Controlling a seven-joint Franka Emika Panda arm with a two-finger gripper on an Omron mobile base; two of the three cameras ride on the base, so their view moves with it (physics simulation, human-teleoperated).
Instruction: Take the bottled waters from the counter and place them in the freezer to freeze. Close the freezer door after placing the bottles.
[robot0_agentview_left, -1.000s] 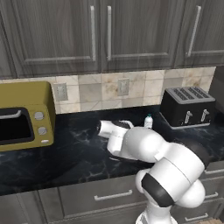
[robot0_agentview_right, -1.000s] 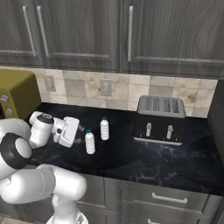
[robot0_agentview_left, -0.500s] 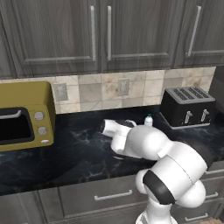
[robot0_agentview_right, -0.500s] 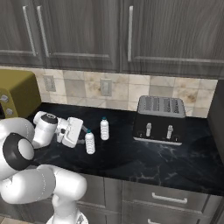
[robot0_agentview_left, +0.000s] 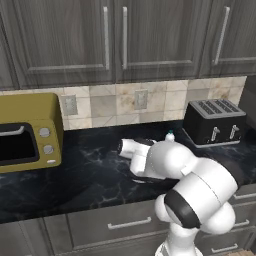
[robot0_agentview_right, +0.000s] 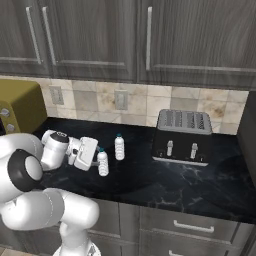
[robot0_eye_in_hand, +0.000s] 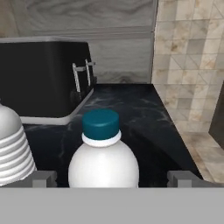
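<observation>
Two bottled waters stand on the black worktop (robot0_agentview_right: 150, 182), left of the black toaster (robot0_agentview_right: 182, 136): the nearer bottle (robot0_agentview_right: 103, 162) just in front of the end effector (robot0_agentview_right: 95, 156), the farther bottle (robot0_agentview_right: 119, 147) a little behind it toward the tiled wall. In the hand view the nearer bottle (robot0_eye_in_hand: 103, 153) sits centred between the two finger tips (robot0_eye_in_hand: 41, 178), which stand wide on either side of it and do not touch it; the farther bottle (robot0_eye_in_hand: 13, 146) shows at the left edge.

The step in hand looks like the grasp on the nearer bottle. To do it well, I would push the hand forward a little more so the pads meet the ribbed body below the shoulder, not the teal cap (robot0_eye_in_hand: 101, 124), keep the bottle centred, and close evenly so it does not tip or knock its neighbour.

Both bottles are capped; whether they are full cannot be judged. The yellow microwave (robot0_agentview_left: 27, 131) at the left has its door shut
</observation>
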